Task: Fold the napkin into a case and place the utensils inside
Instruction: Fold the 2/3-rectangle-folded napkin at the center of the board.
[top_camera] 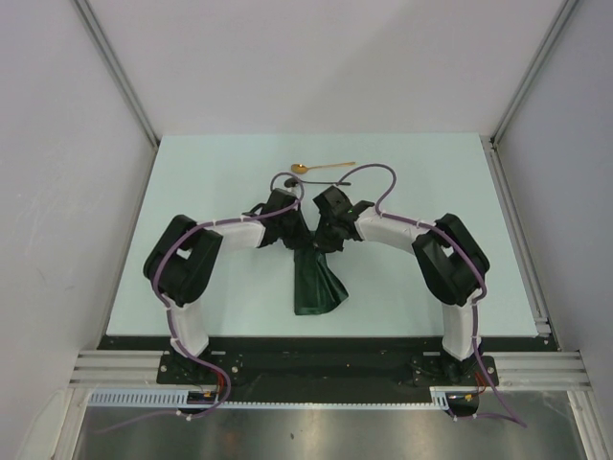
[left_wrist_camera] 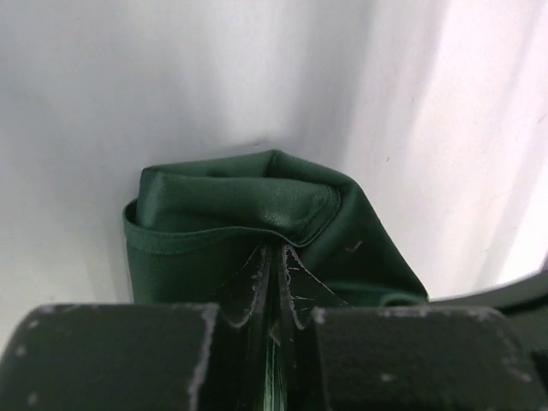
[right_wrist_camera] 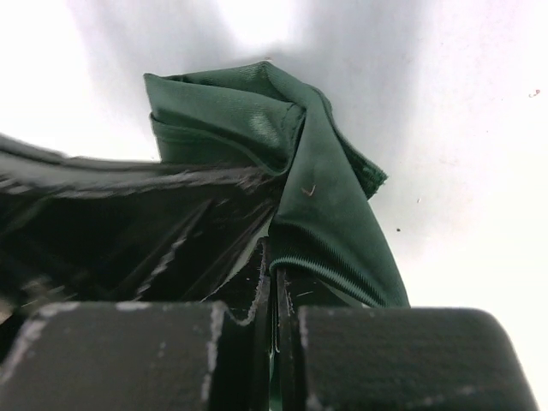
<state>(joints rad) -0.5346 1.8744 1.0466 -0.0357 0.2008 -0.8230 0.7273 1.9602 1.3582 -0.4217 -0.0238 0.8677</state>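
The dark green napkin is bunched into a narrow gathered strip on the table's middle, fanning out toward the near edge. Both grippers meet at its far end. My left gripper is shut on the cloth; in the left wrist view a thin green edge runs between its closed fingers and the napkin folds just beyond them. My right gripper is shut on the same end, and the napkin rises from its closed jaws. A gold spoon lies on the table behind the grippers.
The pale table has raised rails along its left side and right side. White walls enclose the back and sides. In the right wrist view the left gripper's dark body sits close on the left.
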